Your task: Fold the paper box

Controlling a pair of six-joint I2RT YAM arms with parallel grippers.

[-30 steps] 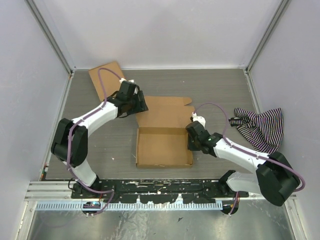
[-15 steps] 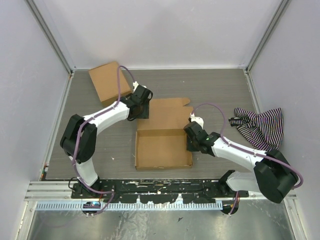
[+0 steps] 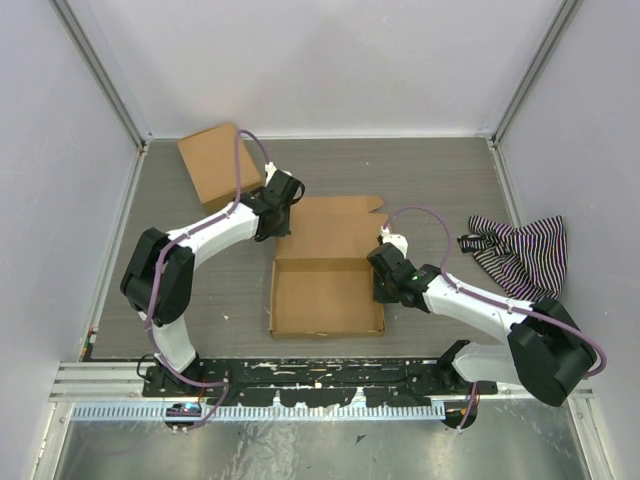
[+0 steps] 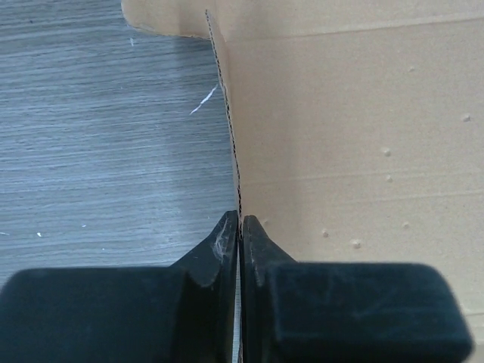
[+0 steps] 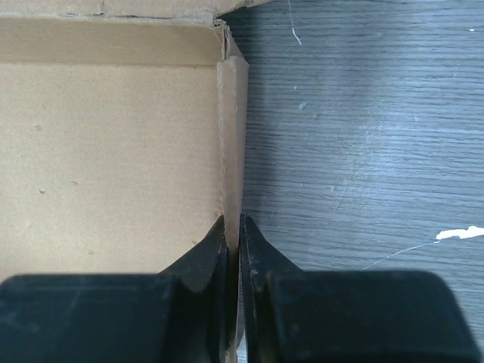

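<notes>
The paper box lies mid-table as a shallow brown tray with its lid panel flat behind it. My left gripper is shut on the upright left side flap of that lid; in the left wrist view the flap's thin edge runs straight into the closed gripper. My right gripper is shut on the tray's right wall, whose doubled edge sits between the fingertips of the gripper in the right wrist view.
A smaller ready-made cardboard box sits at the back left, close to the left arm's forearm. A striped cloth is bunched at the right wall. White enclosure walls ring the grey table.
The left arm turned its gripper at the lid's left flap, and its jaws closed on that flap. The right gripper kept its hold on the right wall.
</notes>
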